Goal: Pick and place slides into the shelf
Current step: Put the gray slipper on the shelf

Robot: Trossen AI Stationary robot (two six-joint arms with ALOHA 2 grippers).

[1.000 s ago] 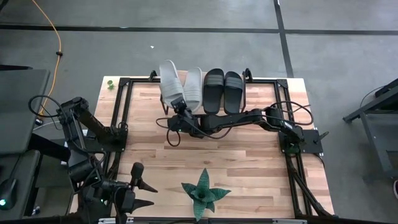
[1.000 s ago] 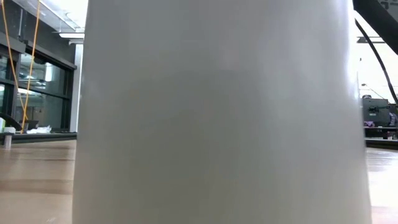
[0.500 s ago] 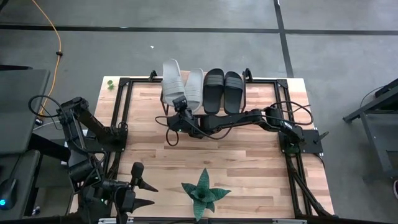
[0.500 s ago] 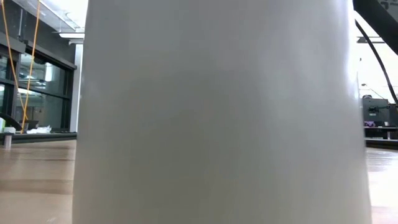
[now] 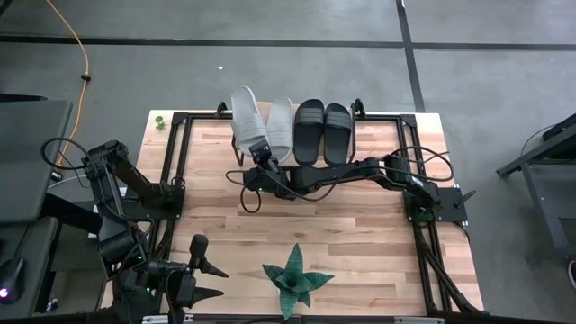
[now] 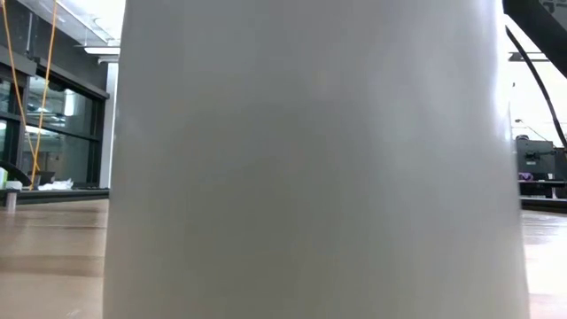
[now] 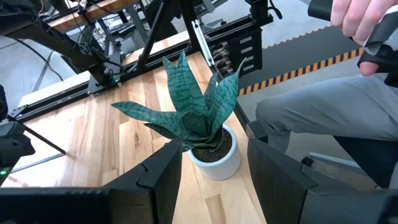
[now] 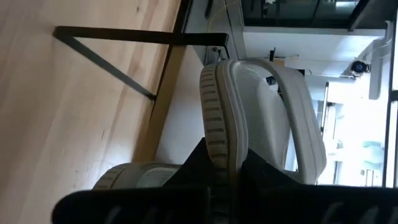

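Four slides show at the table's far edge in the high view. Two black ones (image 5: 322, 130) and one pale one (image 5: 281, 128) lie side by side, the black ones' toes toward the far edge, the pale one's toward the near edge. A second pale slide (image 5: 245, 112) slants at their left, with my right gripper (image 5: 262, 149) shut on its near end. The shelf's thin dark frame (image 8: 124, 36) shows beside this slide in the right wrist view. My left gripper (image 7: 211, 177) hangs open over the table's near left corner, holding nothing and facing the green plant (image 7: 193, 109). My right gripper pinches the sole's ribbed edge (image 8: 219, 146) at the pale slide's toe end between its two fingers, one finger (image 8: 194, 163) on each face of the sole. The fingers come roughly level from the near side, along the slide. Its heel end points toward the far edge.
The spiky plant in its white pot (image 5: 292, 281) stands near the table's near edge; the pot (image 6: 310, 159) fills the low view. Black frame rails (image 5: 175, 153) run along the table's sides. A person's hand (image 7: 360, 18) and legs show beyond the near edge.
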